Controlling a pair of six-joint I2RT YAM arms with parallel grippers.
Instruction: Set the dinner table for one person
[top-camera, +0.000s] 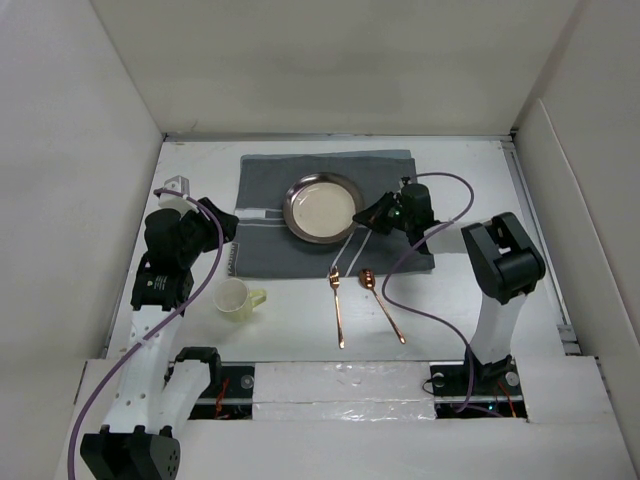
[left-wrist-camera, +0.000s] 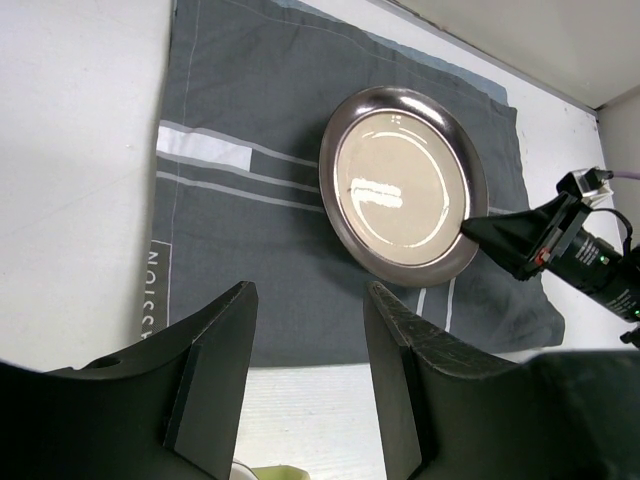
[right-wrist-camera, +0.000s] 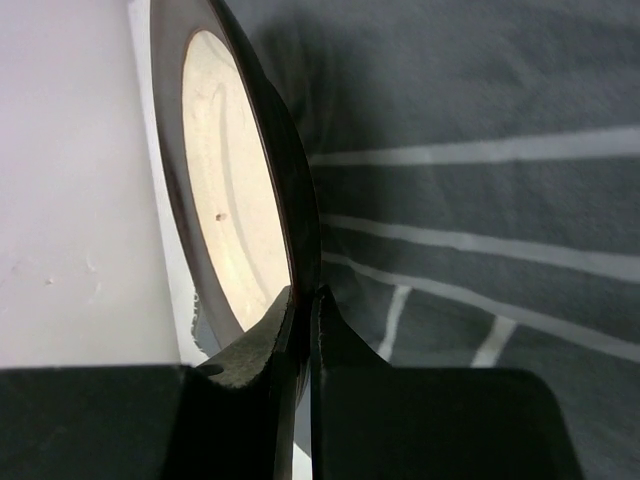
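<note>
A round plate (top-camera: 322, 207) with a dark metal rim and cream centre is held tilted above the dark grey striped mat (top-camera: 270, 240) on the white dinner table (top-camera: 290, 320). My right gripper (top-camera: 368, 215) is shut on the plate's right rim; in the right wrist view the fingers (right-wrist-camera: 305, 330) pinch the rim (right-wrist-camera: 300, 230). The plate also shows in the left wrist view (left-wrist-camera: 402, 185). My left gripper (left-wrist-camera: 305, 375) is open and empty, at the mat's left edge. A copper fork (top-camera: 338, 305) and a copper spoon (top-camera: 380, 302) lie on the table before the mat. A pale yellow cup (top-camera: 235, 299) stands at the front left.
White walls enclose the table on three sides. A small metal bracket (top-camera: 175, 186) sits at the far left. The right arm's purple cable (top-camera: 420, 260) loops over the mat's right corner. The left arm (top-camera: 170, 250) stands beside the mat's left edge.
</note>
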